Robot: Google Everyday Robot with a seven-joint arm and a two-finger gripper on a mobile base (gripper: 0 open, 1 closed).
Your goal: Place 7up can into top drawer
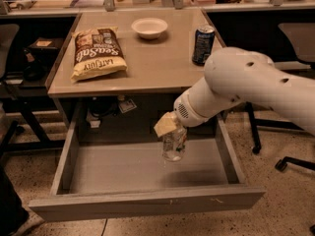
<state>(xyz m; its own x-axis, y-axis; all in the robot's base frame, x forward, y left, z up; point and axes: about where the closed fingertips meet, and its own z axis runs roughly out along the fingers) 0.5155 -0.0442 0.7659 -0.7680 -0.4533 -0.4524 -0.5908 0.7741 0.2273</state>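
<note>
The 7up can (174, 145), silvery with pale greenish print, is upright inside the open top drawer (147, 200), right of its middle. I cannot tell whether its base touches the grey drawer floor. My gripper (172, 132) reaches down from the right on a white arm and is shut on the can's upper part. A tan finger pad (166, 125) covers the can's top. The drawer is pulled fully out under the table.
On the tabletop (157, 63) are a chips bag (97, 52) at the left, a white bowl (149, 27) at the back, and a dark blue can (203, 44) at the right. Office chair legs (288, 162) stand to the right of the drawer.
</note>
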